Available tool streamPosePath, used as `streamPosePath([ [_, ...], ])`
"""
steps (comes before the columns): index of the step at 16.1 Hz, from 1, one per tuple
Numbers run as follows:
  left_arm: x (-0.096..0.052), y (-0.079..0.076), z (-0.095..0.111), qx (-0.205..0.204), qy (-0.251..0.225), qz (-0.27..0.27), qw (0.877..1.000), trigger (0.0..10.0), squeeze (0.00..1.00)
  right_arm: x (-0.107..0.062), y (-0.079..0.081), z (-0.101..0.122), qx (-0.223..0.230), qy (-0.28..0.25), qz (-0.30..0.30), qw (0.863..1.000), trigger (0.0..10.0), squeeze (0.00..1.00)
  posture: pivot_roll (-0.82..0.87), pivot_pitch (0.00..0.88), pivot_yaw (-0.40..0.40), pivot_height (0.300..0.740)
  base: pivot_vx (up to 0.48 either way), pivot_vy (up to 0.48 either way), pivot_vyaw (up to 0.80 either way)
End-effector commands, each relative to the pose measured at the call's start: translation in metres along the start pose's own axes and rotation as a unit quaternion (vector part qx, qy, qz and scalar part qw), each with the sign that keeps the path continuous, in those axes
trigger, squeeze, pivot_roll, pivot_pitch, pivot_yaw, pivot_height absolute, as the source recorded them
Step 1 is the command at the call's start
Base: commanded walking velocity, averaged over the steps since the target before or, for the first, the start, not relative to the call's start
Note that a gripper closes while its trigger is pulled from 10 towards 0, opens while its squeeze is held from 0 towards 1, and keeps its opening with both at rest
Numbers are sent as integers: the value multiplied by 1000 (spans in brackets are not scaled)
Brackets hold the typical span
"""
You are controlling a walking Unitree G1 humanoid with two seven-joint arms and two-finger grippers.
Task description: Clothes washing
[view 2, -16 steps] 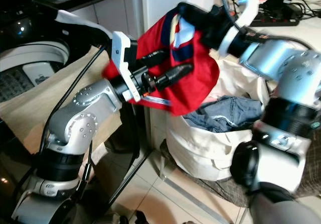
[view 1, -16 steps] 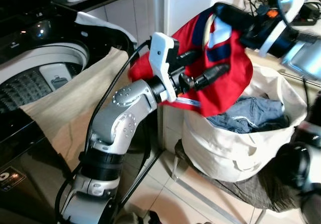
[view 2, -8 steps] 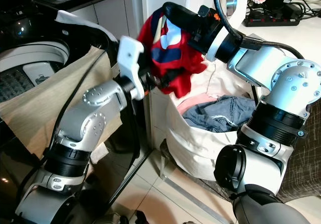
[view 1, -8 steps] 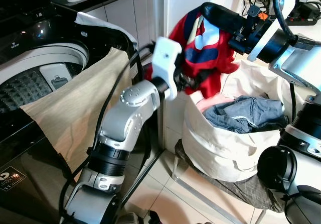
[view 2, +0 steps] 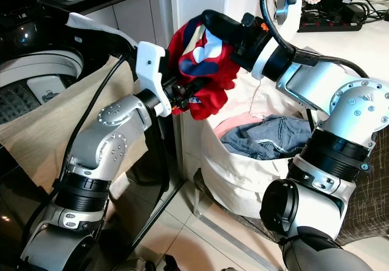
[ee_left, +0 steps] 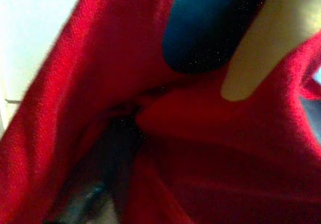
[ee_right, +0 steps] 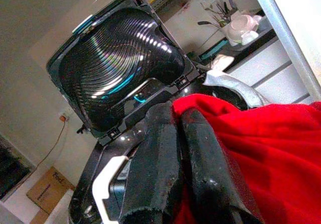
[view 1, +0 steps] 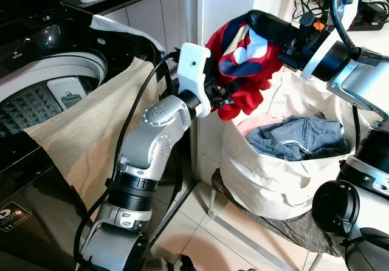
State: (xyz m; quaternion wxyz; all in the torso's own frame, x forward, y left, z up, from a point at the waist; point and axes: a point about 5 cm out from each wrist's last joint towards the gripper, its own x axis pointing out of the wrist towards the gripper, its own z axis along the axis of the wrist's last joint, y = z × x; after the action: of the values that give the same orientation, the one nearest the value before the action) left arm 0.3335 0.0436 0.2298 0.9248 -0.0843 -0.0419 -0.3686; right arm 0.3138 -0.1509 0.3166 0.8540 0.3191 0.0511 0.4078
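While both pincers, left [view 1: 226, 96] and right [ee_right: 173, 133], grip one red garment [view 1: 243, 70], one basket [view 1: 285, 186] sits below.

We see the left gripper [view 1: 228, 98] at the lower part of the red garment [view 1: 243, 70], its fingers closed on the cloth. In the left wrist view the red cloth sits close and blurred, but its folds and a dark blue patch show. The washing machine [view 1: 42, 82] runs off the picture's edge, and the beige cloth [view 1: 91, 131] covers part of its rim.
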Motion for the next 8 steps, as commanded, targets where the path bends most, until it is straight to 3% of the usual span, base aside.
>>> streamPosePath([
  [1, 2, 3, 7, -3, -15, 6, 1000, 0, 0, 0, 3, 0, -6, 0, 4, 1000, 0, 0, -63, 0, 52, 740, 0, 0, 0],
  [8, 2, 15, 13, -12, -29, 46, 998, 0, 0, 2, -2, -4, -14, 7, -20, 1000, 0, 0, -61, 0, 56, 740, 0, 0, 0],
])
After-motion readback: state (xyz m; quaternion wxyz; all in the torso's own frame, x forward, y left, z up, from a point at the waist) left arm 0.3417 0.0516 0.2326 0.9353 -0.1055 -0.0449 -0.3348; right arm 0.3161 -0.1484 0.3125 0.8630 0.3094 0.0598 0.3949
